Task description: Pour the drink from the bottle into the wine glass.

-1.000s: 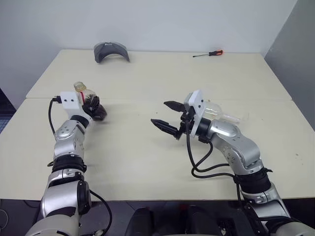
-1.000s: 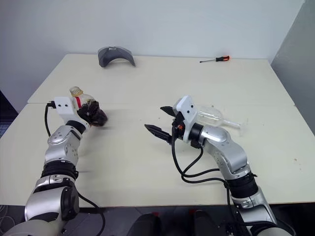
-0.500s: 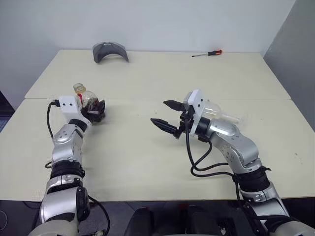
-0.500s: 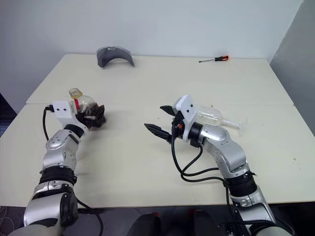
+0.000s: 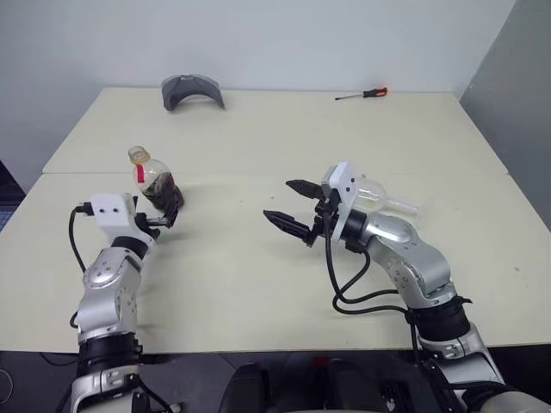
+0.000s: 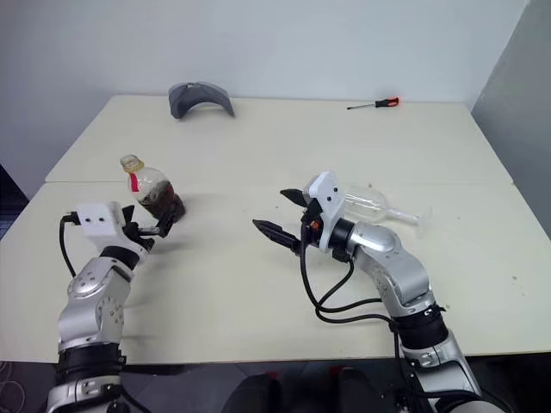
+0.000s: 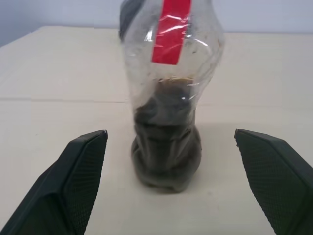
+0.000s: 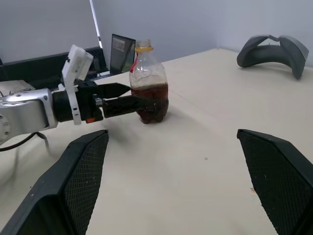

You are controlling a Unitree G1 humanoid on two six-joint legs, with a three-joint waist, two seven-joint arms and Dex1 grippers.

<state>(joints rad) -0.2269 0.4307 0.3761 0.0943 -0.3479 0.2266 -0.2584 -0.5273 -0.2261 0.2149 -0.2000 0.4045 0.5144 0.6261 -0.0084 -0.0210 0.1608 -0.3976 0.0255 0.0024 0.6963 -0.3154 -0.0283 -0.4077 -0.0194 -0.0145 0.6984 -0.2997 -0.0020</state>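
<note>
The bottle (image 5: 153, 179) is seen standing upright on the left part of the table (image 5: 258, 258), its cap off and a red strip label (image 7: 169, 31) running down the neck. The drink (image 7: 166, 147) fills the lower body of the bottle only. The left gripper (image 5: 164, 219) is positioned just in front of the bottle, with its jaws spread wide on either side and clear of the plastic. The wine glass (image 5: 383, 196) is found lying on its side right of the table's centre, partly hidden behind the right arm. The right gripper (image 5: 293, 206) is held above the table near the centre, pointed toward the left, with its jaws fully apart and nothing between them. At the far edge of the table, a grey curved object (image 5: 193, 89) and a screwdriver (image 5: 363, 94) with a red handle are located.
</note>
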